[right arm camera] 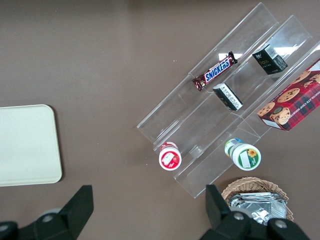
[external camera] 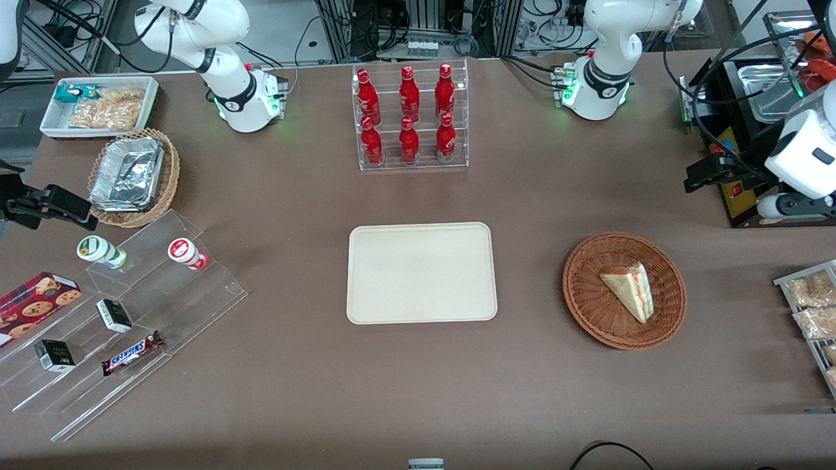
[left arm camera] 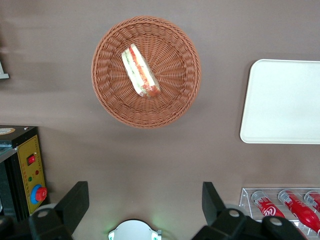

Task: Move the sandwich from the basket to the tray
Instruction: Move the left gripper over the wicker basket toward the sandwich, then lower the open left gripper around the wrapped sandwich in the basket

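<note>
Sandwich (left arm camera: pixel 140 71) pickup starts from the claw (left arm camera: pixel 145 205), fingers spread wide and empty, high above the surface, well short of the basket (left arm camera: pixel 110 95). It lies inside, long axis slanted across the finger line, the bare tray (left arm camera: pixel 280 102) to one side.

the brown table (external camera: pixel 535 215) carries many things. the cream tray (external camera: pixel 421 273) lies flat near its middle. the reddish-brown basket (external camera: pixel 591 307) stands beside the tray, toward the working arm's end. a clear rack of red bottles (external camera: pixel 410 116) is farther from the front camera than the tray. toward the parked arm's end lie a clear stepped stand (external camera: pixel 150 326), a tan basket with foil trays (external camera: pixel 134 176) and a white bin of snacks (external camera: pixel 98 106). the gripper (left arm camera: pixel 145 205) hangs above bare table near the basket, its fingers spread wide.
</note>
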Controlling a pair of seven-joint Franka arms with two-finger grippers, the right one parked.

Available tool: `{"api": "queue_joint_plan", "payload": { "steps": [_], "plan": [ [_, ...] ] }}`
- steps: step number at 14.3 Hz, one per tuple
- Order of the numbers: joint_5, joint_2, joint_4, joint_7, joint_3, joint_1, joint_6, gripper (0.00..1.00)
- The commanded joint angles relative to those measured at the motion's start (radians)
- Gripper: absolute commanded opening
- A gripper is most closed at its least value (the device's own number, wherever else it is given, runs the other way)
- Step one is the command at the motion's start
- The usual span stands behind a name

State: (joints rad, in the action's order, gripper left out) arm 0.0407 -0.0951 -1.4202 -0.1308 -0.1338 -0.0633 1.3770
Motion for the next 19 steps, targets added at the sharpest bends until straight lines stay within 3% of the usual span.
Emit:
{"api": "queue_joint_plan", "payload": {
  "steps": [1, 6, 11, 16, 19],
  "plan": [
    [0.015, 0.002, 0.009, 0.002, -0.004, -0.01, -0.013, 1.0],
    [0.007, -0.037, -0.046, 0.0, -0.004, -0.013, -0.004, 1.0],
    [0.005, -0.086, -0.222, -0.01, -0.004, -0.013, 0.186, 1.0],
    [-0.03, -0.187, -0.243, -0.021, 0.009, -0.013, 0.295, 1.0],
    [-0.033, -0.219, -0.308, -0.122, 0.01, -0.009, 0.439, 1.0]
  ]
}}
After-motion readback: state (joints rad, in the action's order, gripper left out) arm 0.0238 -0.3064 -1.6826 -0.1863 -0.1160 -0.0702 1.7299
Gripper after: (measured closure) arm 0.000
